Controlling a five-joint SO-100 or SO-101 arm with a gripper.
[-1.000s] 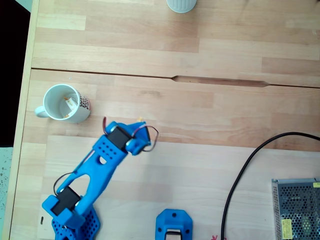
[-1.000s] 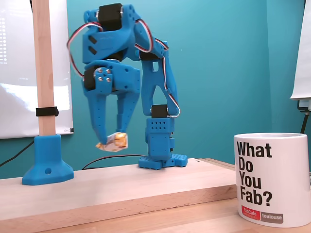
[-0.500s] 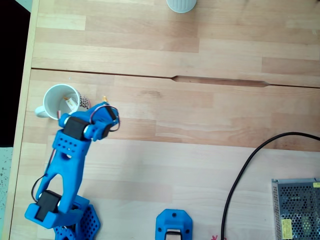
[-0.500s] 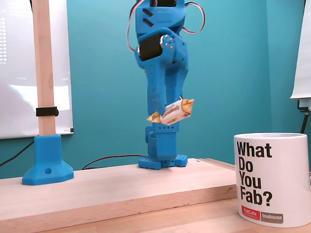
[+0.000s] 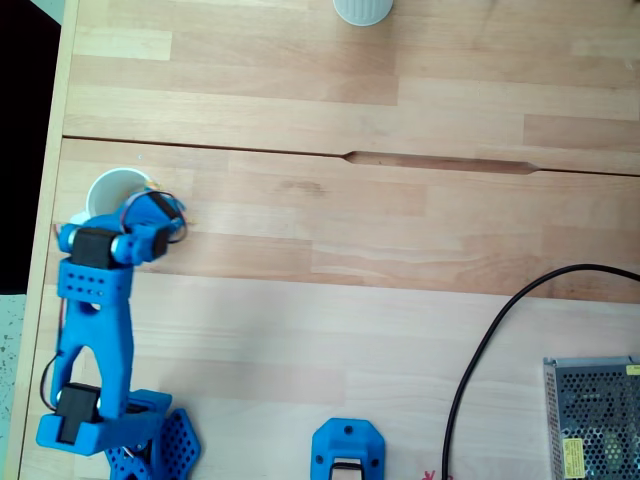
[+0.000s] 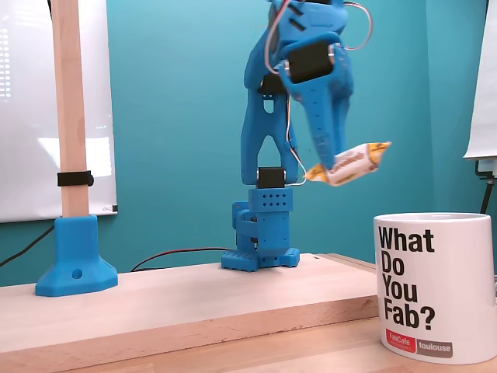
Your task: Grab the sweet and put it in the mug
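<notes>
Fixed views, both. Claw: closed on the sweet, carried in the air, well above the bench. Mug: white, partly covered by the arm from above; contents cannot be told. Step, as judged: carrying toward the mug, nearly over it. Next move calls for centring over the rim, then opening. Same mug from the side, lettered: foreground, interior hidden.

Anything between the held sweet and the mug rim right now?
Nothing: in the side fixed view, the sweet in the gripper hangs above and to the left of the mug, only open air between.
</notes>
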